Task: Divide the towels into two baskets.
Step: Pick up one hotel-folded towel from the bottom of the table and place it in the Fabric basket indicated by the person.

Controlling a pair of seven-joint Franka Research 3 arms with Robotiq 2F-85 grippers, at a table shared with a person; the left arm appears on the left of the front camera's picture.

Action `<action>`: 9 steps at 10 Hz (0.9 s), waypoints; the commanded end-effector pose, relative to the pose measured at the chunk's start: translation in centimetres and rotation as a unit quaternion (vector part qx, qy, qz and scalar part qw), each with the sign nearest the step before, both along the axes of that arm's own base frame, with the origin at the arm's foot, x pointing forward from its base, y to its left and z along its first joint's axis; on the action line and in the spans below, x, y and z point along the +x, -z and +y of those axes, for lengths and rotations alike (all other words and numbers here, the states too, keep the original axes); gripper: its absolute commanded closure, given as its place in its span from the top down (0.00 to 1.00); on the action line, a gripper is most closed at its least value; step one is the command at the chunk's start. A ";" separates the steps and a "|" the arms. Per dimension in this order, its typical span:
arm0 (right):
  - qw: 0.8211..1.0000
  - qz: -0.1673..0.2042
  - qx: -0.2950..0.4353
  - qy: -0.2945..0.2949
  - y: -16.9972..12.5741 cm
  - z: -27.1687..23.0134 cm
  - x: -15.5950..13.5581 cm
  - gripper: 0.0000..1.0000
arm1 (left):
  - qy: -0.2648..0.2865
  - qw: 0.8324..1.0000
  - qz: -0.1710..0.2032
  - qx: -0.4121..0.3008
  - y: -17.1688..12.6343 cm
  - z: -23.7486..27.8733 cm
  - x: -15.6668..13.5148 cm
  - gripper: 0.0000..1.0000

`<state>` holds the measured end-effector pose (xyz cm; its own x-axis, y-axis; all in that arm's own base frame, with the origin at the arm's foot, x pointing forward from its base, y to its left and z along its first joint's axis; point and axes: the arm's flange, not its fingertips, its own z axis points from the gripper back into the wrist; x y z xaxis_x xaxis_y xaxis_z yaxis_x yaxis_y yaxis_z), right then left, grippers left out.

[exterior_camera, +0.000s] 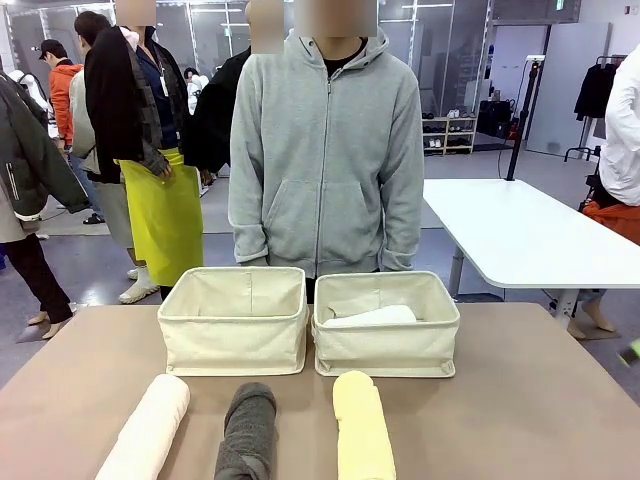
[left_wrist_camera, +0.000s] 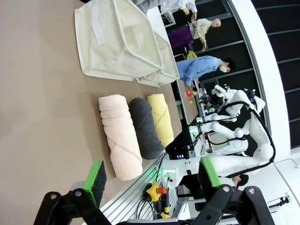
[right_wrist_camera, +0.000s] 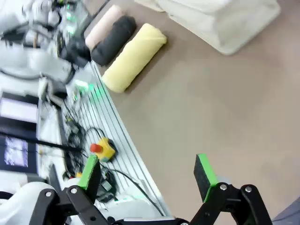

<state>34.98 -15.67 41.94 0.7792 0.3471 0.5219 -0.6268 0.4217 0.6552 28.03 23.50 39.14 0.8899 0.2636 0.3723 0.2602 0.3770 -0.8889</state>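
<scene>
Three thick terry rolls (exterior_camera: 248, 432) — soft canvas baskets (exterior_camera: 234, 345) behind.

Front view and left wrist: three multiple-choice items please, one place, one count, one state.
1. How many towels lie on the table? A) two B) three C) four
2. Where is the white towel? A) in the right basket B) on the table C) in a gripper
3. The left gripper is: A) shut on a towel B) shut empty C) open
Answers: 1 B, the pink-cream roll, dark grey roll and yellow roll. 2 A, it lies inside that basket. 3 C, its pads stand apart, nothing between.
</scene>
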 end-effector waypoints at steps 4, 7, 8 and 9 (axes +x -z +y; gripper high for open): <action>0.985 0.072 0.098 0.125 7.1 -4.5 -3.9 1.00 | -0.002 1.000 -0.005 -0.004 -0.3 0.1 -0.2 1.00; 0.986 0.076 0.088 0.120 7.6 -5.2 -5.0 1.00 | -0.002 1.000 -0.005 -0.004 -0.3 0.1 -0.2 1.00; 0.986 0.076 0.088 0.120 7.6 -5.2 -5.0 1.00 | -0.002 1.000 -0.005 -0.004 -0.3 0.1 -0.2 1.00; 0.986 0.076 0.088 0.120 7.6 -5.2 -5.0 1.00 | -0.002 1.000 -0.005 -0.004 -0.3 0.1 -0.2 1.00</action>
